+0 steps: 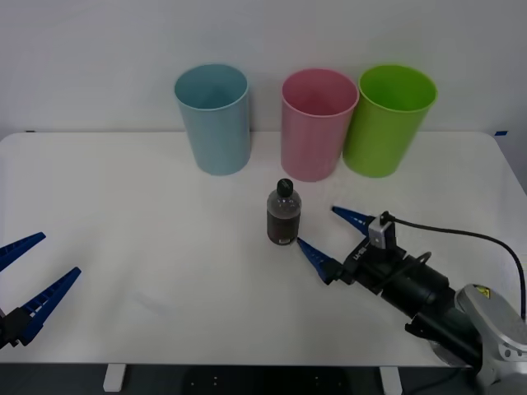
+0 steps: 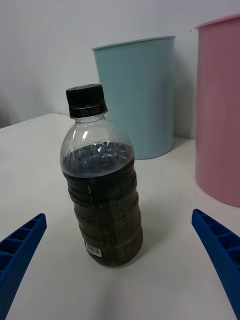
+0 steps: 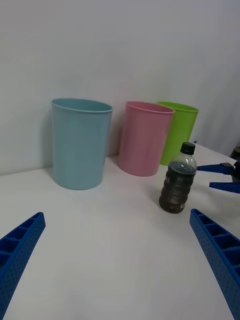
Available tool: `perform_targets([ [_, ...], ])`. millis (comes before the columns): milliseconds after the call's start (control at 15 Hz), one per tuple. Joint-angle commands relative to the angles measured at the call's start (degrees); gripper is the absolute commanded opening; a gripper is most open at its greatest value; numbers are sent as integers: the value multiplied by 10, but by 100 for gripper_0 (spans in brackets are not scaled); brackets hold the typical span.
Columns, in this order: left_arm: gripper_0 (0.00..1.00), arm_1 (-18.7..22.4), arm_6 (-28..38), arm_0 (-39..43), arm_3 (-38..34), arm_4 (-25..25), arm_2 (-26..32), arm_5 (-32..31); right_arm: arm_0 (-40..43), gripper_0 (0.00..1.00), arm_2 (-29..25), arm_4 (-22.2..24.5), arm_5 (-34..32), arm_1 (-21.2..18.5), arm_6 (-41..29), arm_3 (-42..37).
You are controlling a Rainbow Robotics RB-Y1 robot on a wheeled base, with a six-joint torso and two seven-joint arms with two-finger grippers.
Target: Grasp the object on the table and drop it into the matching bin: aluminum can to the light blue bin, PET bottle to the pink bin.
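A: Where is the PET bottle (image 1: 284, 213) seen?

B: Upright at the middle of the front view, on the table (image 1: 148, 247), below the pink bin (image 1: 317, 123).

A: And the grippers?

B: The right gripper (image 1: 332, 239) is spread wide just right of it, nothing grasped. The left gripper (image 1: 29, 276) is parked lower left, likewise released.

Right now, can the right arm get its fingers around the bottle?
Probably yes. The right gripper is open, close beside the upright PET bottle, facing it, with bare table between. The pink bin stands farther back.
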Motion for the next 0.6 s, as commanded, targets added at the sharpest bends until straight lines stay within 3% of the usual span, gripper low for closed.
perform_targets([
  [67,100,0,0,0,0,0,0,0,-33,100,14,-2,2,3,7,41],
  [600,100,0,0,0,0,0,0,0,-120,100,23,-2,2,35,32,146],
])
